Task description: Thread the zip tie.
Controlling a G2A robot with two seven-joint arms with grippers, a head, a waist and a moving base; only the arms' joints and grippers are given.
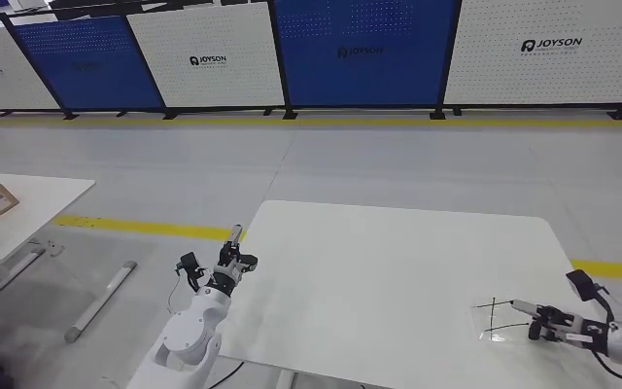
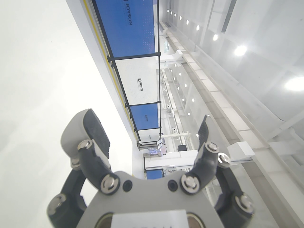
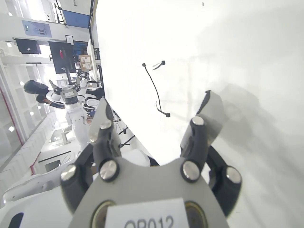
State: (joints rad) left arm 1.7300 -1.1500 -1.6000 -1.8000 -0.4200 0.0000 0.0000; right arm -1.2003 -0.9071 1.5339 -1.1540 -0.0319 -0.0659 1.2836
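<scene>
Black zip ties (image 1: 494, 317) on white table (image 1: 389, 282), right gripper (image 1: 525, 317) just beside.

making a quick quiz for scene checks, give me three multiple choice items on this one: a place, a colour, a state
1. Where on the table do the zip ties lie?
A. just ahead of the right claw
B. at the far left corner
C. at the middle

2. What colour is the long curved zip tie?
A. white
B. black
C. red

3. How does the left claw stand?
A. shut on a zip tie
B. open, holding nothing
C. shut, holding nothing

Answers:
1 A, the right wrist view shows them on the tabletop just past that claw's tips.
2 B, it is a thin black line against the white top.
3 B, its wrist view shows a wide gap between the fingers with nothing in it.
</scene>
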